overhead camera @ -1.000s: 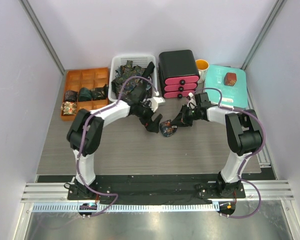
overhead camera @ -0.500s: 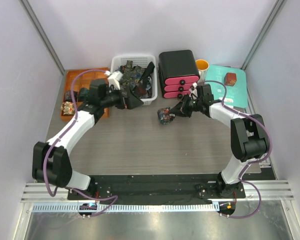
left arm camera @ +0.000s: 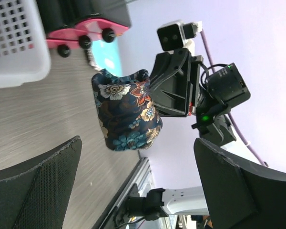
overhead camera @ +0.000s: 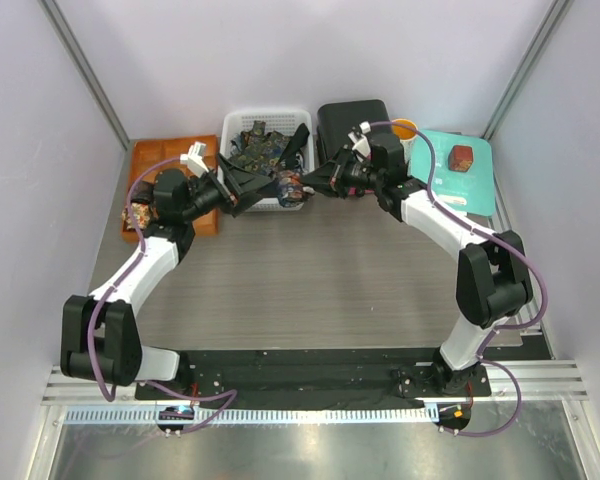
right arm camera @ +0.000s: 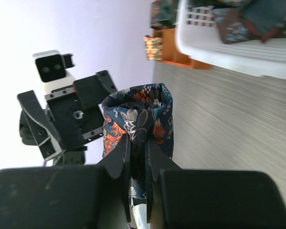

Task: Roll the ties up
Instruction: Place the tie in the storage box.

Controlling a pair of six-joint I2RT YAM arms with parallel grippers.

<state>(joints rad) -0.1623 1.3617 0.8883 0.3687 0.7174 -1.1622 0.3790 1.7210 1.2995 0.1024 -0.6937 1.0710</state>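
Now rolled tie (overhead camera: pixel 291 187) hangs pinched in right gripper (overhead camera: pixel 308 184), jaws clamped on its wall, just off white basket's (overhead camera: pixel 263 113) near right corner. Left gripper (overhead camera: pixel 236 186) faces it, spread wide, not touching. Grey tabletop (overhead camera: pixel 300 290) open toward bases

Your grey table (overhead camera: pixel 300 290) bears an orange tray (overhead camera: pixel 165 155) at ten o'clock, a white basket (overhead camera: pixel 265 114) at twelve — teal board (overhead camera: pixel 475 190) at two.

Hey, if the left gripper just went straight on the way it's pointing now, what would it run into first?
The left gripper, open, would most likely meet the rolled tie pinched in the right gripper. The roll sits centred ahead in the wrist view. How far ahead is hard to judge.
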